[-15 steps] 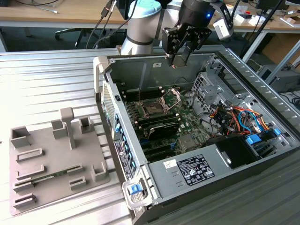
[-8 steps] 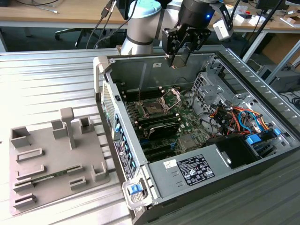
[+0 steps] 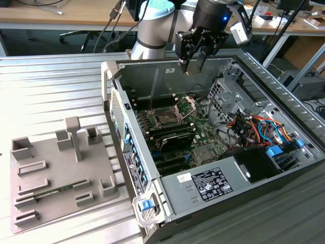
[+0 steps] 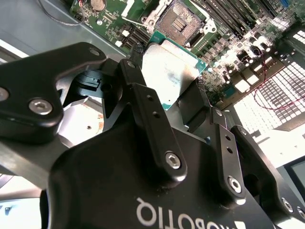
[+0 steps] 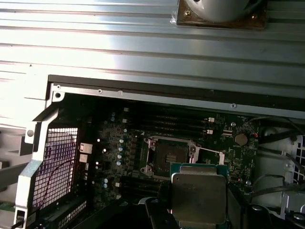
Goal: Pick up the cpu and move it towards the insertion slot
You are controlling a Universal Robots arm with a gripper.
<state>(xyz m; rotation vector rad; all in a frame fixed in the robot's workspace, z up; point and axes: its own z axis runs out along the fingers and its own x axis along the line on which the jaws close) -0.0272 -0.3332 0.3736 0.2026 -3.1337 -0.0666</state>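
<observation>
My gripper (image 3: 195,65) hangs above the open computer case, over its back wall, shut on the cpu. In both wrist views the cpu (image 4: 167,71) (image 5: 198,196) is a flat square chip with a pale metal top on a green edge, held between the black fingers (image 4: 143,105). The insertion slot (image 3: 165,119) is a dark square socket on the green motherboard below, its hinged metal plate (image 3: 186,105) raised. In the wrist views the insertion slot (image 4: 183,16) (image 5: 169,155) lies just beyond the held chip, with a gap of height between them.
A grey tray (image 3: 45,152) with upright posts and a thin green memory stick (image 3: 51,192) lies at the exterior view's left. The case walls (image 3: 114,96), a drive cage (image 3: 223,94) and coloured cables (image 3: 259,127) surround the board. Long black card slots (image 3: 172,134) run beside the socket.
</observation>
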